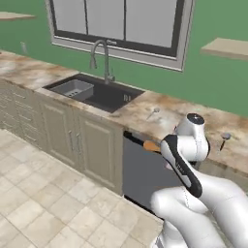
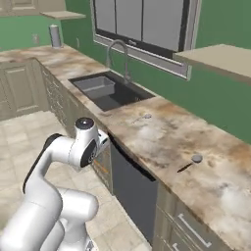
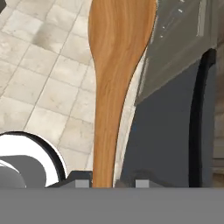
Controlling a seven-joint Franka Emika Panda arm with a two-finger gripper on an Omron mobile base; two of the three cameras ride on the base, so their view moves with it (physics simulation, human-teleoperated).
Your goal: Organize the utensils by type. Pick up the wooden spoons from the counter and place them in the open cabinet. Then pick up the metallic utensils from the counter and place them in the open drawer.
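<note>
My gripper (image 3: 109, 181) is shut on the handle of a wooden spoon (image 3: 116, 74), held low in front of the lower cabinets, its oval bowl pointing away over the tiled floor. The spoon's orange end (image 1: 151, 146) pokes out from behind my arm just below the counter (image 1: 135, 109) edge. On the counter lie the metallic utensils: an all-grey spoon (image 1: 154, 112) (image 2: 144, 117) and one with a round grey head and thin black handle (image 1: 224, 139) (image 2: 195, 160). The cabinet and the drawer are below the counter.
A dark sink (image 1: 97, 92) with a curved faucet (image 1: 102, 58) is set in the counter to the left. A dark grey dishwasher front (image 1: 145, 177) stands beside the held spoon. A bare tan wall shelf (image 1: 225, 47) hangs above the counter. Tiled floor lies open to the left.
</note>
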